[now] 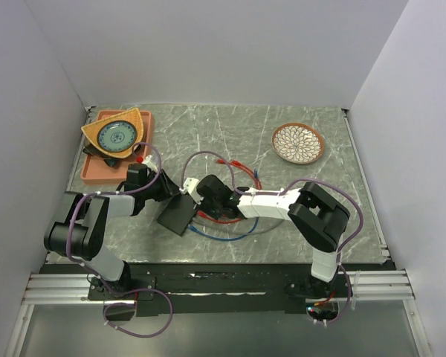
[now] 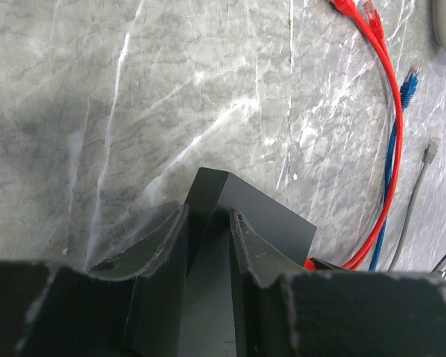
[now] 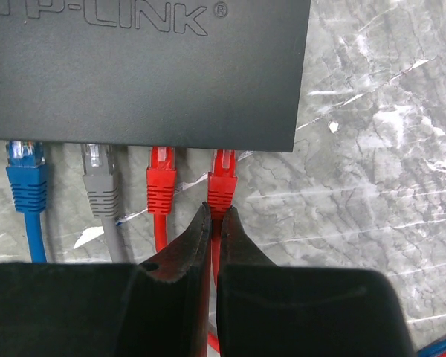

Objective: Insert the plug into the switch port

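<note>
The switch [image 3: 149, 74] is a flat black box marked TP-LINK; it also shows in the top view [image 1: 178, 216]. Its ports lie along the right edge, hidden under the box top. A blue plug [image 3: 26, 178], a grey plug [image 3: 100, 182] and a red plug [image 3: 160, 182] sit in that edge. My right gripper [image 3: 214, 214] is shut on a second red plug [image 3: 222, 182] at its rear, with the plug's tip at the switch edge, rightmost in the row. My left gripper [image 2: 208, 217] is closing on the switch's corner [image 2: 271, 223].
Loose red cable [image 2: 392, 149], blue cable and grey cable trail over the marble table right of the switch. An orange tray [image 1: 97, 169] with dishes stands back left. A patterned bowl [image 1: 298, 142] stands back right. White walls close in the table.
</note>
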You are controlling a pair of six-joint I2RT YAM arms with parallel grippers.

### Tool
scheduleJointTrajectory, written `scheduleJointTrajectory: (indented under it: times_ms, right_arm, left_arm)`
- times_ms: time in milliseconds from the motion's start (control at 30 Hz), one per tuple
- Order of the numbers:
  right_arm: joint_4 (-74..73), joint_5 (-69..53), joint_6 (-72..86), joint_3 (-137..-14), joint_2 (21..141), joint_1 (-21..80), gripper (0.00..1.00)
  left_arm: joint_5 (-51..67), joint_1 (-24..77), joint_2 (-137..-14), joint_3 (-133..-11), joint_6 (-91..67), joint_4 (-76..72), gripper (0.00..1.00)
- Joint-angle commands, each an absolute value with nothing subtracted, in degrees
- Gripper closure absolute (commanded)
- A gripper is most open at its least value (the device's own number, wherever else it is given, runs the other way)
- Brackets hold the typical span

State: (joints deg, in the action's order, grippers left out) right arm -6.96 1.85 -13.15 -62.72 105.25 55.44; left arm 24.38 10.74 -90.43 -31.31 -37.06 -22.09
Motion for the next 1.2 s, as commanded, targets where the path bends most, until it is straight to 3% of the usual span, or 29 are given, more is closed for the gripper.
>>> scheduleJointTrajectory:
  times_ms: [0, 1167]
  right_arm:
    - [6.9, -2.8, -12.7, -69.5, 105.2, 55.7, 1.00]
    - [8.1, 4.0, -8.6, -77.7, 111.0, 55.0, 1.00]
  left_arm:
    - [34.0, 12.7, -92.1, -31.1, -37.7, -20.3, 0.70]
    - [37.3, 14.6, -91.5, -28.2, -40.4, -22.9, 0.75]
